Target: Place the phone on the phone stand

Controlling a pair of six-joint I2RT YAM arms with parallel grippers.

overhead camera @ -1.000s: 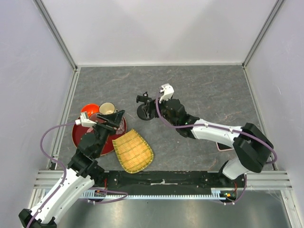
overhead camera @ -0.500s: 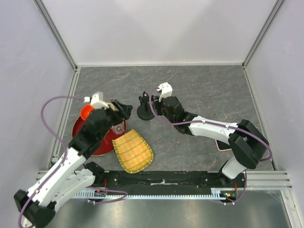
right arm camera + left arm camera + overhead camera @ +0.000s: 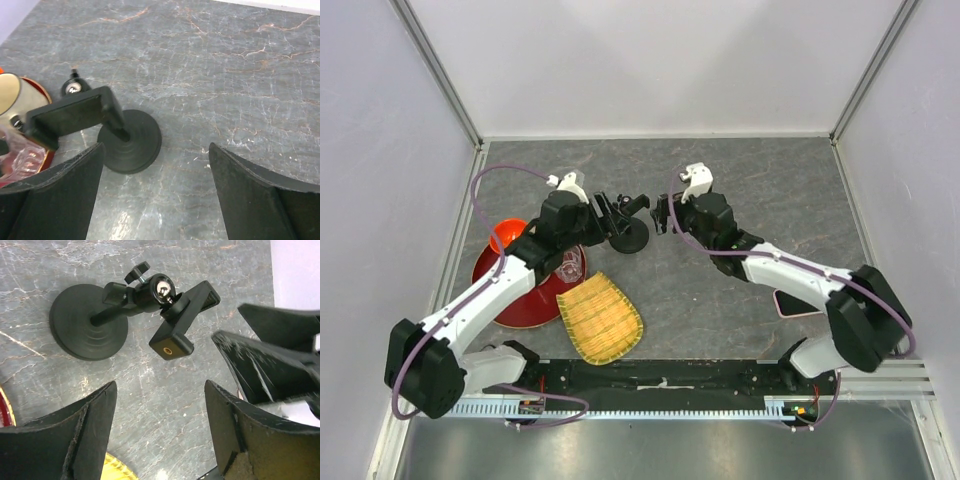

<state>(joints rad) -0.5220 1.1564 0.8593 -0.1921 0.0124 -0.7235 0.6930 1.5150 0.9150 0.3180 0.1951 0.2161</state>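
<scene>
The black phone stand stands mid-table, with its disc base [image 3: 631, 236] below its clamp bracket [image 3: 636, 203]. My left gripper [image 3: 608, 213] is open and empty just left of the stand. My right gripper [image 3: 661, 215] is open and empty just right of it. In the left wrist view the stand [image 3: 90, 322] lies ahead of the open left gripper [image 3: 160, 440], apart from it. In the right wrist view the stand [image 3: 129, 141] sits by the left finger of the open right gripper [image 3: 155, 200]. The phone [image 3: 787, 303] shows its dark screen and a pink edge by my right arm.
A red tray [image 3: 520, 295] at the left holds an orange bowl [image 3: 506, 238] and a clear plastic cup [image 3: 570, 266]. A beige cup [image 3: 7, 92] shows in the right wrist view. A yellow woven basket [image 3: 600, 318] lies near the front edge.
My left arm swung from over the red tray rightward to the stand. My right gripper drew back to the right, off the stand. The stand's clamp now points more to the right.
</scene>
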